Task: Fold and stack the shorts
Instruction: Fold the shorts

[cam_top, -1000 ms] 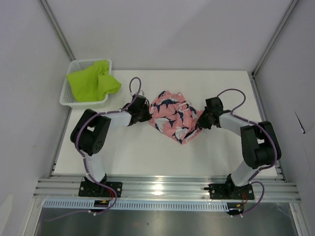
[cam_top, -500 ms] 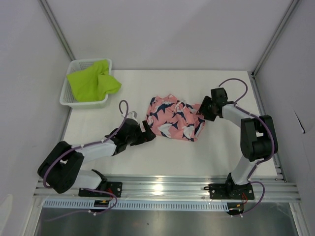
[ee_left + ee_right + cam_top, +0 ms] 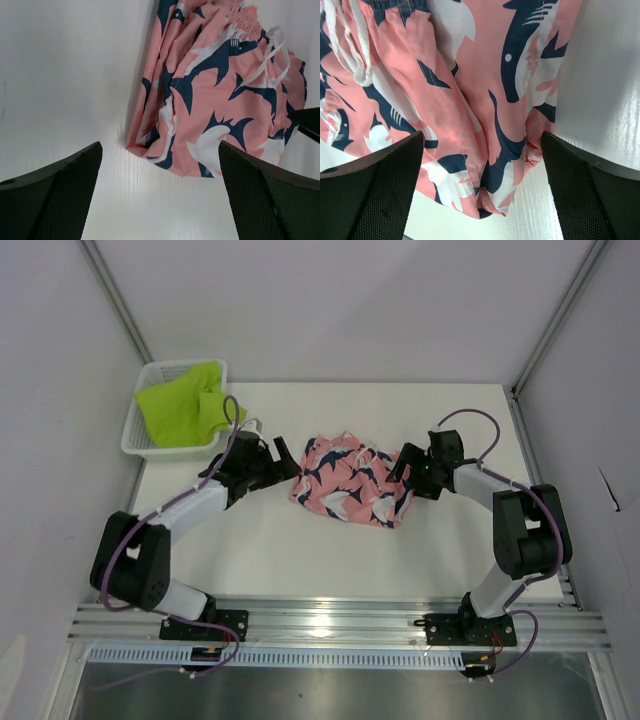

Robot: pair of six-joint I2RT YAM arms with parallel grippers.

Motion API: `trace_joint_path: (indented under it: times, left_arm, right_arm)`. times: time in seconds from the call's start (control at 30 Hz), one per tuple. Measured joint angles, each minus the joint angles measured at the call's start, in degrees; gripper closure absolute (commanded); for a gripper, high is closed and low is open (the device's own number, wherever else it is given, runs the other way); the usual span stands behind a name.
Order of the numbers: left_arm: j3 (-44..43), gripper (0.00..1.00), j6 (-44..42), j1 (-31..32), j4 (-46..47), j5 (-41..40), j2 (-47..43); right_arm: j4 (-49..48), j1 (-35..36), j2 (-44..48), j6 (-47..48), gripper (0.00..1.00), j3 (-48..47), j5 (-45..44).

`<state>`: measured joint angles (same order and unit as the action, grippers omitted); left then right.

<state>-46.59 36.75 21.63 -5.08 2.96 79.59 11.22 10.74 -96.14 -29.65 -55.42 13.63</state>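
White table (image 3: 330,560) is occupying the frame's centre. Pale grey wall panels (image 3: 330,310) are enclosing it at top, left and right. Two aluminium struts (image 3: 115,300) are slanting in from the upper corners. Slotted aluminium rail (image 3: 380,622) is running along the lower edge, catching glare.

The coral-pink shorts (image 3: 350,488) carry a navy and white bird-like print. They lie flat but rumpled near the middle of the worktop (image 3: 300,560), a little closer to its far edge than its near one. The cloth is creased in long folds, and the white drawstring (image 3: 270,55) lies loose on top at the gathered waistband. The lime-green shorts (image 3: 185,405) are plain and bunched in a heap in the basket (image 3: 170,449) at the far left corner, one part spilling over its right rim.
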Motion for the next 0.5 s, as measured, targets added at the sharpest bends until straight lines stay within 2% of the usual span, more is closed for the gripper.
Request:
trace_joint_path:
  times: [0.13,0.33,0.37,0.43,0.47,0.5]
  left_arm:
    - [-5.07,0.01,-1.7,-2.93,0.55,4.39,9.51]
    - [-12.2,0.01,-4.07,-3.32,-0.44,8.2,20.7]
    - [-13.18,0.01,-4.35,-3.32,-0.37,8.72,22.01]
    - [-14.67,0.01,-4.85,-3.32,-0.42,9.38,24.06]
    - [-15.26,0.01,-5.07,-3.28,-0.57,9.44,24.83]
    - [-15.78,0.01,-5.31,-3.19,-0.7,9.44,25.51]
  right_arm:
    - [-0.37,0.11,-0.15,0.9,0.01,0.98,1.05]
    - [-0.31,1.77,-1.73,2.03,0.02,0.0,-1.55]
    - [-0.15,2.34,-2.05,2.38,0.09,-0.52,-2.34]
    - [0.17,3.32,-2.84,2.93,0.13,-1.44,-3.85]
    - [0.33,3.56,-3.15,3.06,0.26,-1.77,-4.57]
    - [0.59,3.89,-3.32,3.54,0.29,-2.05,-5.27]
